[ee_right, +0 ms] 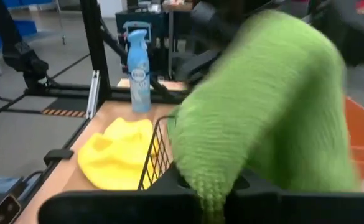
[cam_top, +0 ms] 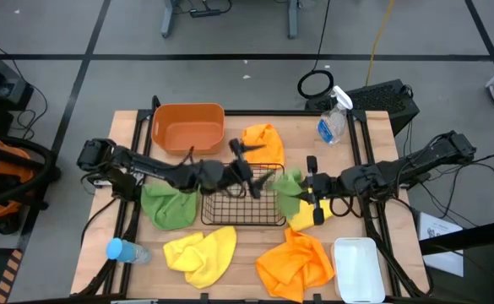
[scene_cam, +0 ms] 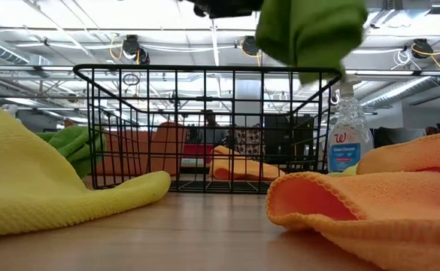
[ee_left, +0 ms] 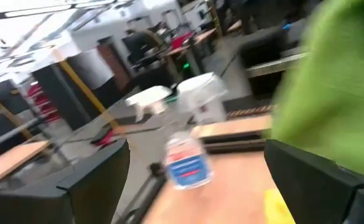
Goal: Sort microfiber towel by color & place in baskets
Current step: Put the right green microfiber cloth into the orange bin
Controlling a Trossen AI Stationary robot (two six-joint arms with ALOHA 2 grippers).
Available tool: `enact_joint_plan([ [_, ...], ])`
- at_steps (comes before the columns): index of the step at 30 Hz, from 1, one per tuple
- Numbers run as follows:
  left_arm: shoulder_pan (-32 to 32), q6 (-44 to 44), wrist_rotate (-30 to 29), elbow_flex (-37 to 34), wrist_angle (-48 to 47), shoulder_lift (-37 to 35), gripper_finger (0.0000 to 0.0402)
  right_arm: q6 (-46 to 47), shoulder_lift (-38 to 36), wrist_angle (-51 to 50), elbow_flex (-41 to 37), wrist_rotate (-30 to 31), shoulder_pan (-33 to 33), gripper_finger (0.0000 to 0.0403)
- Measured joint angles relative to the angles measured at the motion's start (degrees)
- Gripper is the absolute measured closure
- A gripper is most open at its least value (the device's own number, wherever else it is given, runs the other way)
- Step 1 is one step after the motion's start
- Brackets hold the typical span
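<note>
My right gripper [cam_top: 304, 191] is shut on a green towel [cam_top: 290, 187] that hangs over the right rim of the black wire basket [cam_top: 242, 215]; it shows at the top of the low view [scene_cam: 310, 34]. My left gripper [cam_top: 259, 174] hovers open over the basket, close beside that towel [ee_left: 340, 93]. A second green towel [cam_top: 169, 207] lies on the table to the left of the basket. Near the front edge are a yellow towel [cam_top: 201, 253] and an orange one [cam_top: 295, 263]. Another orange towel [cam_top: 263, 140] lies behind the basket, and another yellow [cam_top: 307, 216] below my right gripper. My right gripper comes in roughly level from the table's right side and holds the green towel by its upper part [ee_right: 231, 168]. The cloth drapes over the fingers and hides the place of contact. The towel hangs slack below the gripper [scene_cam: 314, 60], clear of the basket's rim and the table.
The orange tub [cam_top: 187, 127] stands at the far left and the white bin [cam_top: 358, 268] at the near right corner. A clear spray bottle [cam_top: 333, 123] stands far right of the basket, and a blue-capped bottle [cam_top: 125, 251] stands near the front left.
</note>
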Motion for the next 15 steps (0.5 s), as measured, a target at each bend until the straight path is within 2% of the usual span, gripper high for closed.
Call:
enact_joint_plan([
  [3,1.9,-1.2,6.9,0.0,-2.1,-0.3,0.0028,0.4,0.0,-1.4,0.0,0.0,0.0,0.0401],
  [6,2.6,-5.0,19.7,0.0,-3.7,-0.7,0.0028,0.5,0.0,-2.8,0.0,0.0,0.0,0.0401],
  [9,2.4,-8.2,28.0,0.0,-5.3,-0.7,0.0029,0.5,0.0,-3.7,0.0,0.0,0.0,0.0401],
  [11,1.9,-9.7,30.0,0.0,-6.9,-1.2,0.0029,0.5,0.0,-4.4,0.0,0.1,0.0,0.0401],
  [15,0.7,-13.1,30.4,0.0,-9.9,-3.5,0.0029,0.5,-0.1,-4.8,0.0,0.1,0.0,0.0401],
])
